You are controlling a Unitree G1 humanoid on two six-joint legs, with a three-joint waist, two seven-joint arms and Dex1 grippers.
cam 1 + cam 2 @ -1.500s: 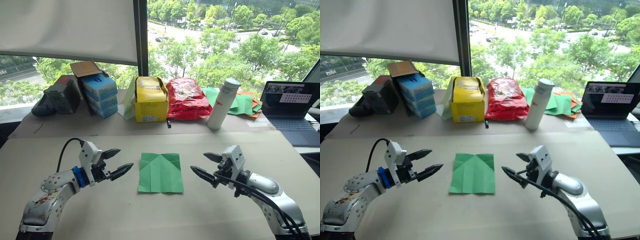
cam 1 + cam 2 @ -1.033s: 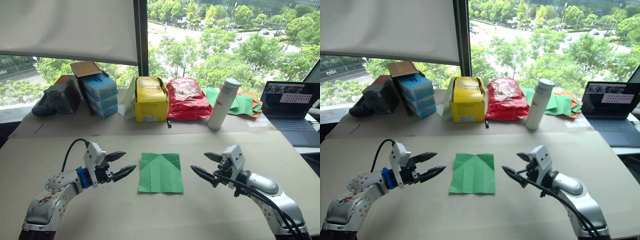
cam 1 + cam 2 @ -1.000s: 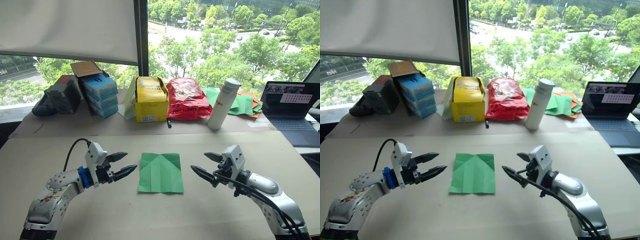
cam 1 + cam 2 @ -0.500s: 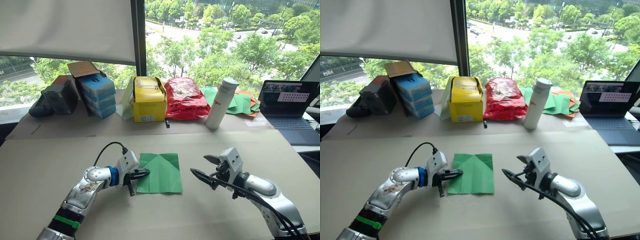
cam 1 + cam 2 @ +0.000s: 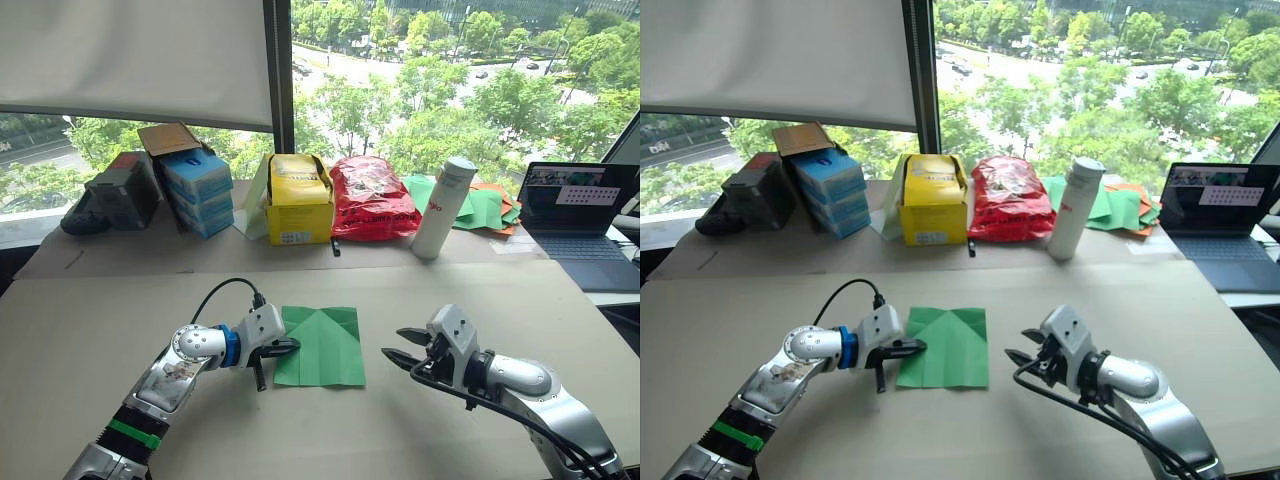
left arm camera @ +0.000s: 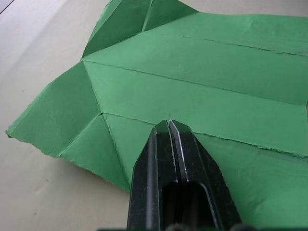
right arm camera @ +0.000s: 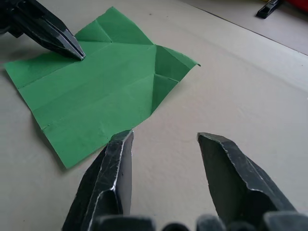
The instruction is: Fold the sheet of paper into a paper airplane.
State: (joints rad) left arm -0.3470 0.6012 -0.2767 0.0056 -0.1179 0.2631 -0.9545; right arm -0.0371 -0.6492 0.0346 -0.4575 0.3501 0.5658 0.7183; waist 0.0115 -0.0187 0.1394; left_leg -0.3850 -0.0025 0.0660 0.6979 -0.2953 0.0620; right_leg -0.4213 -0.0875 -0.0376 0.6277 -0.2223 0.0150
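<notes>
Paper: the sheet of paper (image 5: 320, 346) lies flat on the table (image 5: 100, 330), between the two claws.
Left claw: the left gripper (image 5: 288, 347) rests on the sheet's left edge, fingers pressed together.
Right claw: the right gripper (image 5: 403, 347) is just right of the sheet and apart from it, fingers spread.
Behind the left claw: the boxes (image 5: 198, 188), with a yellow box (image 5: 301, 198) to their right.
Behind the right claw: a bottle (image 5: 444, 207), with a laptop (image 5: 582, 220) farther right.
</notes>
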